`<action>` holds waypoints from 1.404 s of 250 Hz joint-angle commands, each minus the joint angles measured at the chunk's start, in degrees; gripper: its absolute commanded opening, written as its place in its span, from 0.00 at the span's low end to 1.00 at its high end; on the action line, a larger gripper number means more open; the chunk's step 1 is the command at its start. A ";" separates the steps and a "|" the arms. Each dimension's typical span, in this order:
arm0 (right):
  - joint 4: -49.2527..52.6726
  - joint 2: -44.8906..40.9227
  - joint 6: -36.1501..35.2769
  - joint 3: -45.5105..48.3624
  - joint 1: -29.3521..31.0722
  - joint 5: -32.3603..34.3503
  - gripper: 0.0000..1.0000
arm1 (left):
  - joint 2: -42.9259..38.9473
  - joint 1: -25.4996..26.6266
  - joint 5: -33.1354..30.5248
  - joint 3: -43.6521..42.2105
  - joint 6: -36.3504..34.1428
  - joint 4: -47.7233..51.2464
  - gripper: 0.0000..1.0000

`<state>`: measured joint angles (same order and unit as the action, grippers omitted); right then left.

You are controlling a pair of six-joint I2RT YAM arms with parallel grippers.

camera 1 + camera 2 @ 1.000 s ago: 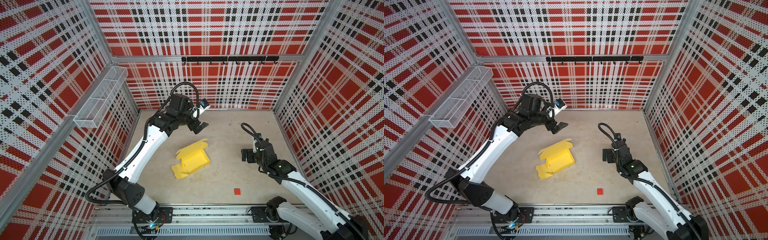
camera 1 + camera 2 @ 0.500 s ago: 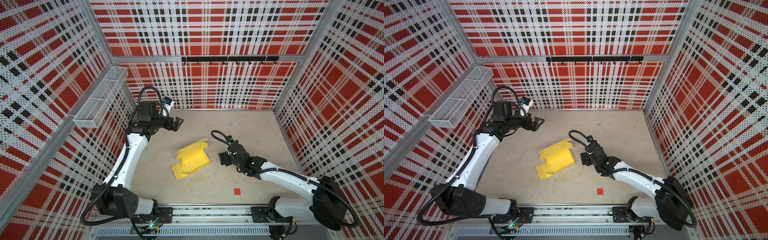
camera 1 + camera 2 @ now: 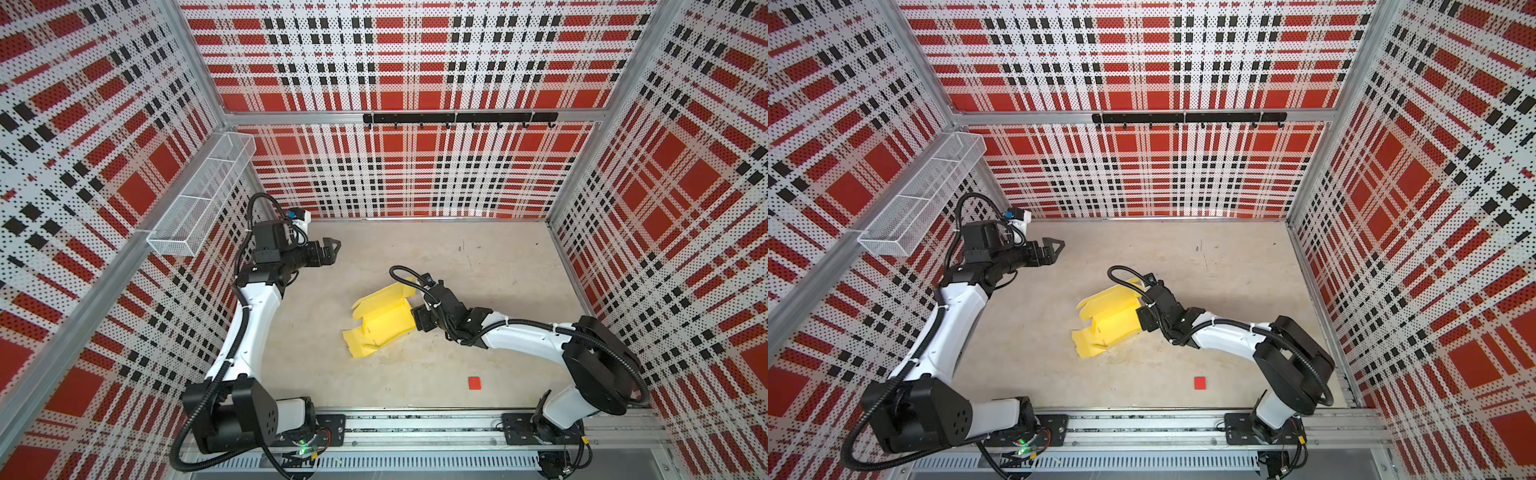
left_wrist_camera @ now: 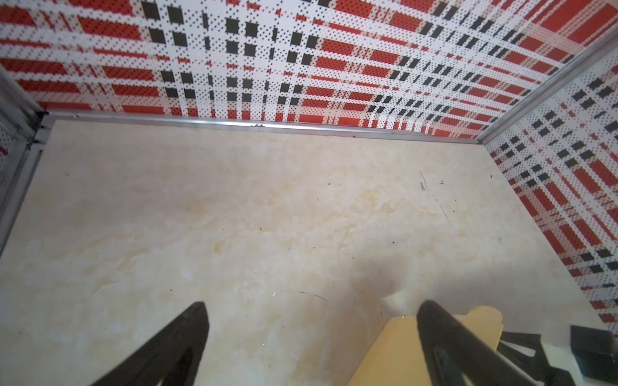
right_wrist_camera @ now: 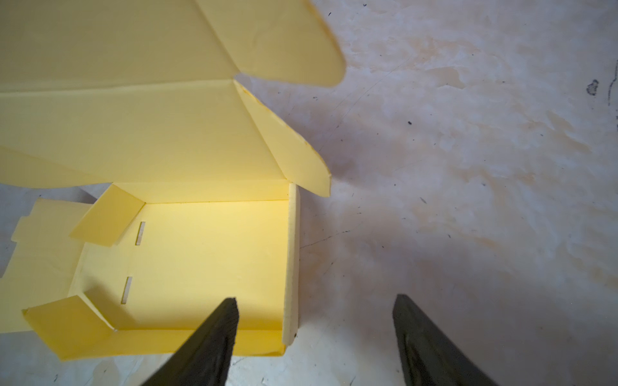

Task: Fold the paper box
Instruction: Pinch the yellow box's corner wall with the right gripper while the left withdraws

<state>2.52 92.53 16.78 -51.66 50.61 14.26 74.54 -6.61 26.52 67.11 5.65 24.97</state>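
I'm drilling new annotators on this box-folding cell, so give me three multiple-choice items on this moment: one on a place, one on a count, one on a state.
1. Where does the red square lie relative to the paper box?
A. Inside it.
B. Under one of its flaps.
C. On the table, apart from it.

2. How many slits show in the box's floor in the right wrist view?
A. Two.
B. Four.
C. None.

3. How is the left gripper?
A. Shut on a flap.
B. Open, holding nothing.
C. Pressed flat on the table.

Key:
1 C: there is bare table all around the square.
2 A: two short cuts lie in line beside one raised flap.
3 B: its jaws stand apart, well away from the box.
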 commanded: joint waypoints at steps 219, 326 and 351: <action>-3.40 15.76 0.47 -8.74 0.06 -0.62 0.45 | 0.60 -4.35 -4.29 -4.27 9.74 -7.22 1.00; -4.25 14.57 1.46 -7.21 -0.95 1.45 0.25 | 0.95 -4.53 -2.48 -5.80 10.41 -8.95 1.00; -4.64 13.71 1.68 -6.28 -1.54 2.53 0.20 | 1.13 -4.52 -2.37 -6.55 12.43 -9.72 1.00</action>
<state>0.23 107.96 17.63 -59.22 49.74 14.48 75.37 -10.33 23.62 61.49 15.25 17.69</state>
